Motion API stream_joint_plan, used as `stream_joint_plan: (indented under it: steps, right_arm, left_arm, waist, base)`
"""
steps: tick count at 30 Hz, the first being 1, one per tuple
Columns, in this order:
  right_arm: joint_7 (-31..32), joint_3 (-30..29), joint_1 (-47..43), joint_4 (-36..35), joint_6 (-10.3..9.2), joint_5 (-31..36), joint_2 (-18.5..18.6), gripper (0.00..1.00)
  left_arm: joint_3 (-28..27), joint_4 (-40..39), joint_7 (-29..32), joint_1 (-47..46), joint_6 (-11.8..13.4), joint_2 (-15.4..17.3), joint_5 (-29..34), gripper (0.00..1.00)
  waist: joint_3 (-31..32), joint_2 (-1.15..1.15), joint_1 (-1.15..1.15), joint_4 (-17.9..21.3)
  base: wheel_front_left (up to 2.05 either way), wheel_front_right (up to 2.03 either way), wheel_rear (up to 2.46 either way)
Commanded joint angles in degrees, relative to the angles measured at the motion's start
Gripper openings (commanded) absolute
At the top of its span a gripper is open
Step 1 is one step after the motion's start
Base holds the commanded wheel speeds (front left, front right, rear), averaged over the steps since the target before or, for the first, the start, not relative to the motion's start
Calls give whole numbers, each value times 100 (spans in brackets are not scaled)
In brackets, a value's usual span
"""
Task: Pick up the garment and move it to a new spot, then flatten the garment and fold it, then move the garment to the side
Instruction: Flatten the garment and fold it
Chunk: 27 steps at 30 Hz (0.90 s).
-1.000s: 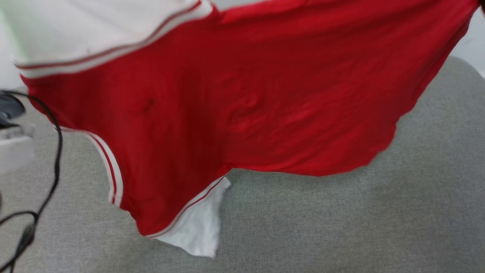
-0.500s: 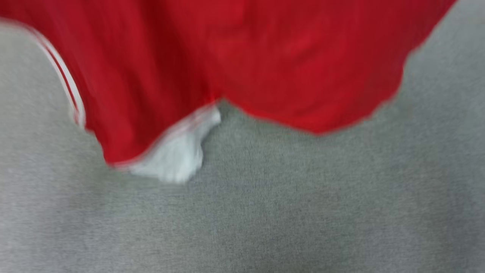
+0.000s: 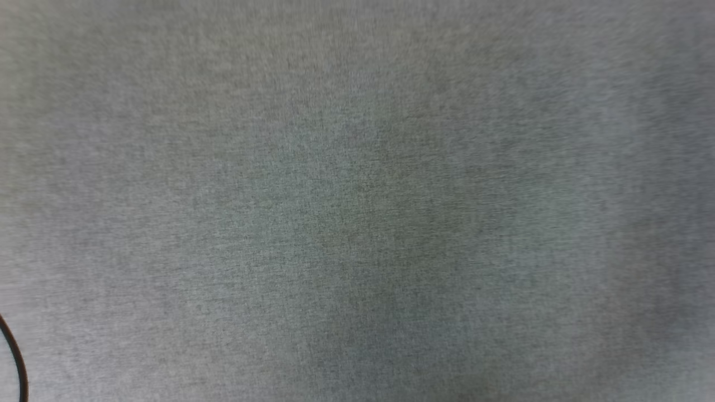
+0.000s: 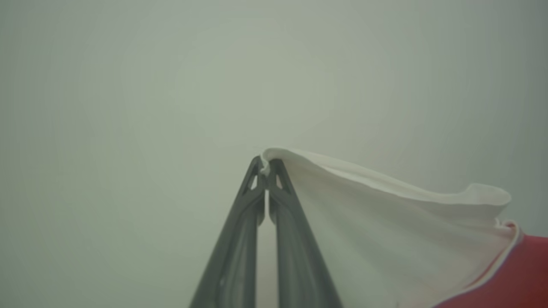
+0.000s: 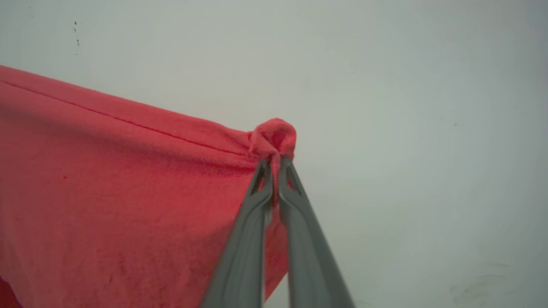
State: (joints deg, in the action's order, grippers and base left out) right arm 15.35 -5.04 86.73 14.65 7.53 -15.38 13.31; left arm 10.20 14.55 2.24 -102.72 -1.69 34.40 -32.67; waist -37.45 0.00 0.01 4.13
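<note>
The garment is held up in the air by both arms. In the left wrist view my left gripper (image 4: 266,166) is shut on the edge of the garment's white sleeve (image 4: 376,222), and the cloth trails off to the right, where the red body begins. In the right wrist view my right gripper (image 5: 275,164) is shut on a bunched red corner of the garment (image 5: 107,184), whose red cloth stretches away to the left with a stitched seam along its top.
The head view looks down on a grey fabric surface (image 3: 357,201). A black cable (image 3: 15,357) curves in at its lower left corner. Behind both grippers stands a plain pale wall (image 5: 406,107).
The head view has swung down, so the red garment slid up and out of it; this is the camera's move. A black cable shows at its lower left.
</note>
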Motion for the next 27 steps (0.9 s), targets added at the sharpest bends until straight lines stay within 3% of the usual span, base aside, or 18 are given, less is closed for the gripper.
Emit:
stream_joint_plan:
  steps: [1, 8, 11, 20, 27]
  right_arm:
    - [-124, -48, 140, 138, -8, 65, -28, 0]
    - [-1070, -20, 571, 1359, -7, 623, -239, 0]
    - [-1595, 181, 65, 2030, -7, 677, -339, 0]
    - [-2226, 544, -1439, 2691, -6, 409, -374, 0]
    - [-2287, 957, -2773, 2795, -6, -237, -163, 0]
  left_arm:
    - [17, 153, -83, -158, -20, -26, 63, 0]
    - [225, 1200, -746, -349, -183, -382, 132, 0]
    - [373, 1482, -1139, 549, -298, -648, -6, 0]
    - [705, 1221, -1598, 3186, -377, -989, -195, 0]
    - [763, 502, -1678, 5538, -133, -953, -346, 0]
  waist:
    - [-229, 0, -1, -36]
    - [-449, 0, -1, -195]
    - [-393, 0, -1, -346]
    - [164, 0, -1, -539]
    - [881, 0, -1, -655]
  base:
    - [0, 0, 0]
    - [0, 0, 0]
    - [0, 0, 0]
    - [0, 0, 0]
    - [0, 0, 0]
